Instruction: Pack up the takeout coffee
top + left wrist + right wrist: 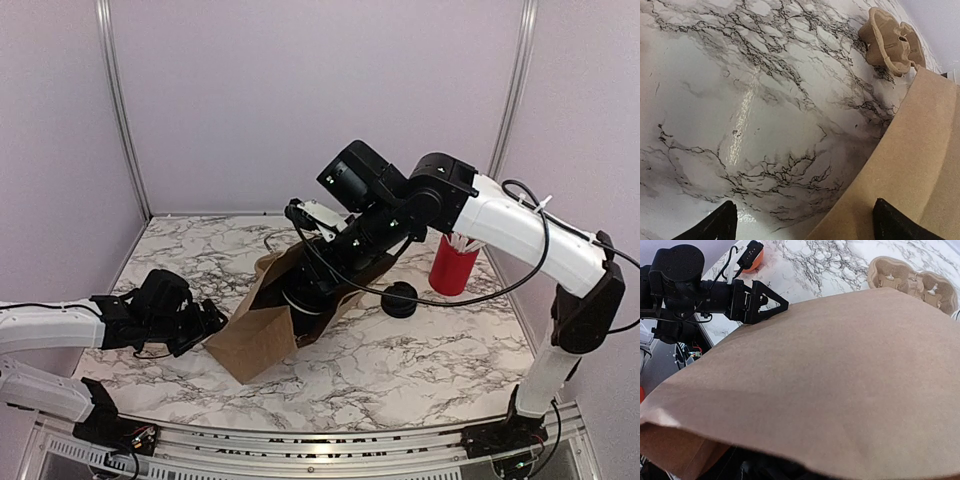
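**Right arm in bag, left jaws wide beside it**

Top view only: right gripper (318,272) is inside the mouth of the brown paper bag (262,335) mid-table. Its fingers are hidden, so grip can't be told. Dark shape with pale marks there, maybe a takeout coffee cup (303,300), unsure. Red stirrer cup (452,265) and black lids (400,298) sit toward the right edge.

Wrist views only: cardboard cup carrier (912,282) on the table past the bag.

Left gripper (210,320) is spread wide, holding nothing, at the bag's base.

White-grey marble table (740,100), lilac walls (300,100), metal posts (120,110).

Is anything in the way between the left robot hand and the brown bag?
Nothing visible. The open left hand sits right beside the paper bag, with only marble tabletop showing between them.
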Controlling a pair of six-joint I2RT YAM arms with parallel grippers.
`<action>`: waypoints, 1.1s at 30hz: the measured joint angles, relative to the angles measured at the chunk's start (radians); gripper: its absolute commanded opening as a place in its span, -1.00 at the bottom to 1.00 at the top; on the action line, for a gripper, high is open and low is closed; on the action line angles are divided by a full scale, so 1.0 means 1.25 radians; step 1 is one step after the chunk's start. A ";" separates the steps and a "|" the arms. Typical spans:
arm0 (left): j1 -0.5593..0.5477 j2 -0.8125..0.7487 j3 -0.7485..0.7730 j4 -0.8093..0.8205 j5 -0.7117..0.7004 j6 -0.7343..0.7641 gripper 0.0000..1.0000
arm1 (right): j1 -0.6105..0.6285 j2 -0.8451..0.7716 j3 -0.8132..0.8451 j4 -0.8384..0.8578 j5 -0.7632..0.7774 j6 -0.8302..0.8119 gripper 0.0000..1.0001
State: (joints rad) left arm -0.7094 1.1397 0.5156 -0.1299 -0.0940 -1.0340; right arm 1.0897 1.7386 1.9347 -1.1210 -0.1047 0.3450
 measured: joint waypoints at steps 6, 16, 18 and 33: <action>0.000 0.024 -0.037 0.063 0.055 -0.018 0.73 | -0.010 0.080 0.030 0.024 -0.016 -0.005 0.13; -0.031 0.123 -0.021 0.186 0.168 -0.026 0.64 | -0.012 0.200 0.189 0.004 0.008 -0.038 0.11; -0.044 0.137 -0.007 0.200 0.181 -0.026 0.64 | -0.012 0.216 0.204 -0.013 0.008 -0.047 0.11; -0.053 0.145 0.008 0.227 0.180 -0.020 0.64 | 0.017 0.239 0.156 -0.038 -0.001 -0.081 0.08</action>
State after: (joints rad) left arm -0.7761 1.3212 0.5259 0.1535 0.1310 -1.0584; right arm 1.1107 2.0377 2.1300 -1.1690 -0.1059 0.2443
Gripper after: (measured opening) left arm 0.820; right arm 0.539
